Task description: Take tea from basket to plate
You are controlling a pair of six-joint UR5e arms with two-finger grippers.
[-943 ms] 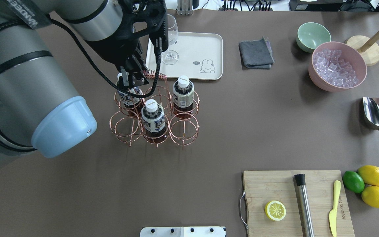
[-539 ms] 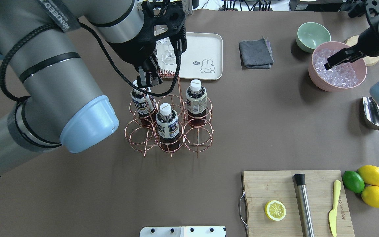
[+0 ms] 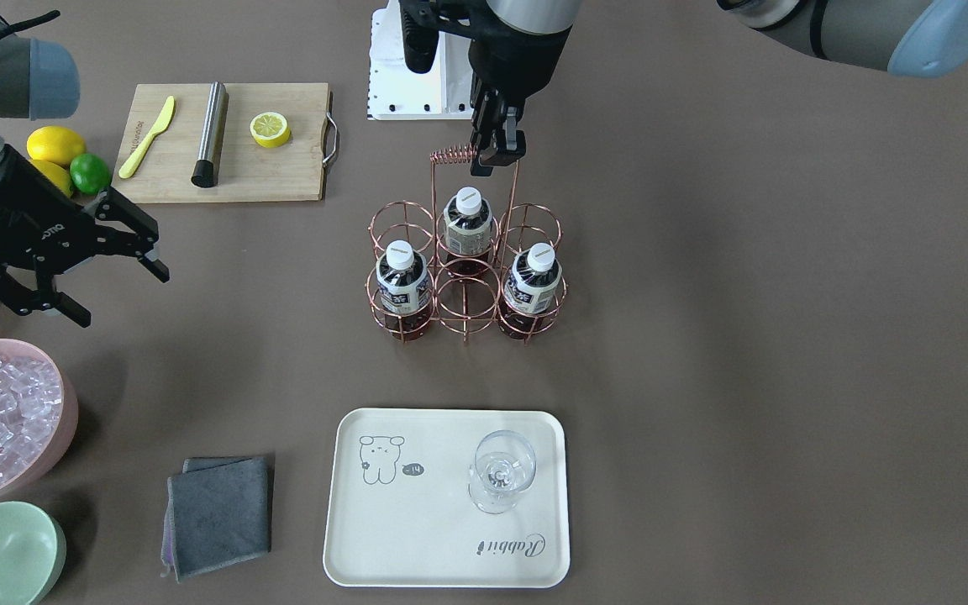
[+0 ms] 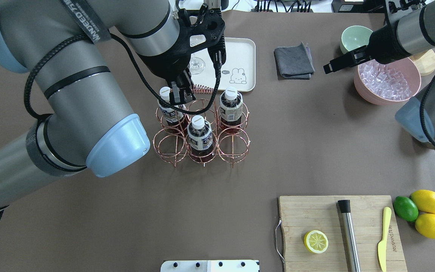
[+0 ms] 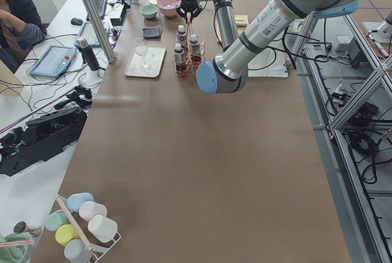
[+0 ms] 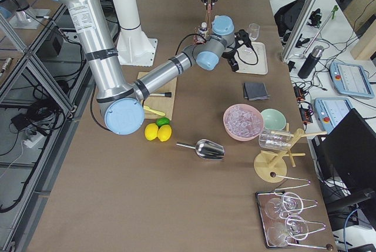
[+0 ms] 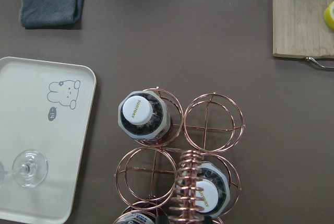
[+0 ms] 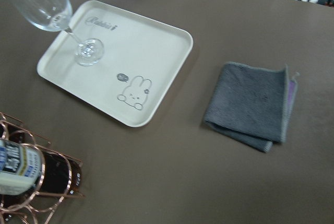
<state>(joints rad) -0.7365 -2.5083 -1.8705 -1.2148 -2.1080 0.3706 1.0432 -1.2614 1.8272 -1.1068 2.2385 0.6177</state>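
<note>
While the big grey left arm reached out over the brown table with its wrist turned straight down, the left gripper (image 3: 497,155) was clamped on one end of the coiled handle of the rose-gold wire basket (image 3: 465,319) of six ring cells. The right arm hung well above the table near the pink bowl of ice cubes (image 3: 68,420), and the right gripper (image 3: 124,296) was spread wide with nothing in it.

The cream rectangular tray (image 3: 434,538) with a grey rabbit drawing lay apart from the basket, on the side away from the robot. Three small clear bottles of dark brown tea (image 3: 467,231), white-capped and grey-labelled, stood upright in the cells. One was in the middle cell of the row nearer the robot, and two were in the end cells of the other row.

From overhead the left wrist hid part of the tray. The left wrist camera cut off one of the end-cell bottles. Whether the basket's feet touched the table could not be told.
</note>
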